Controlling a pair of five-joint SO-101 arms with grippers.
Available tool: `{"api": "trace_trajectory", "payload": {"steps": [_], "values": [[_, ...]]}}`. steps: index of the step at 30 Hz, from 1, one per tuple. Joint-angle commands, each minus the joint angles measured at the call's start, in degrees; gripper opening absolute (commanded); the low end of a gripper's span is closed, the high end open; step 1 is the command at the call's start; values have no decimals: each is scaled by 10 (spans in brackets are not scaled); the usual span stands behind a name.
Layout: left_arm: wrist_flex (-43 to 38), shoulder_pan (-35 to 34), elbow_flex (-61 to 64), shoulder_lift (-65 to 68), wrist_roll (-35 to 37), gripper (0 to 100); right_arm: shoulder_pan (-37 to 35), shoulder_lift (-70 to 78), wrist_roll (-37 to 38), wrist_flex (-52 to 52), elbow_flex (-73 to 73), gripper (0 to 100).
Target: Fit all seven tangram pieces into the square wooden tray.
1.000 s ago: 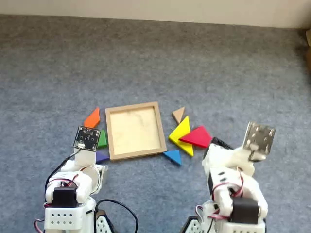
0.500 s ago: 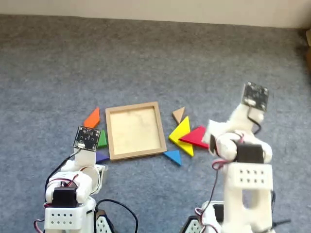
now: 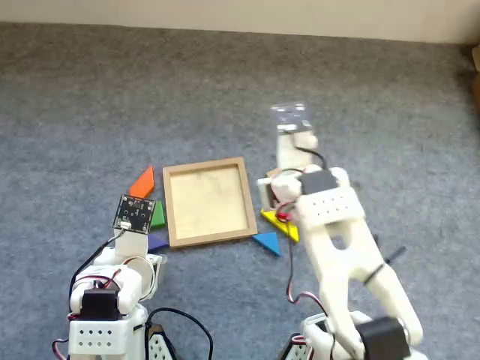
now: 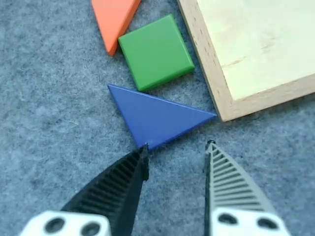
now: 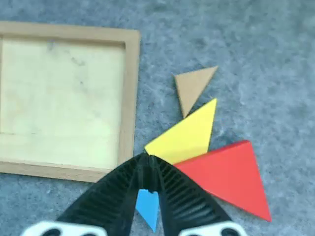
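the square wooden tray (image 3: 204, 163) sits left of centre in the high view, bare inside, with none of the seven pieces in it yet. the right gripper (image 5: 147, 160) is closed on nothing, and its tip hangs over the corner of the yellow triangle (image 5: 187, 135) that lies nearest the tray's lower right corner. the piece stretches from that corner away toward the tan triangle (image 5: 192, 86), with the red triangle (image 5: 226, 174) touching its far edge. the right arm is clearly the nearer one, so i judge the piece needs carrying leftward in the high view. the left gripper (image 4: 176, 146), jaws apart, sits at lower left with the dark blue triangle (image 4: 157, 118) just ahead.
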Motion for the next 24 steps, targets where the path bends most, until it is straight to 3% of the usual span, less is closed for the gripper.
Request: {"api": "trace_trajectory", "payload": {"steps": [1, 8, 18, 24], "values": [[2, -7, 12, -24, 6, 185, -15, 67, 12, -11, -80, 4], [2, -7, 12, -24, 6, 185, -11, 230, 12, 19, -172, 4], [2, -7, 12, -24, 6, 185, 80, 238, 13, 82, -174, 4], [2, -7, 12, -24, 6, 185, 122, 238, 14, 170, -177, 4]]}}
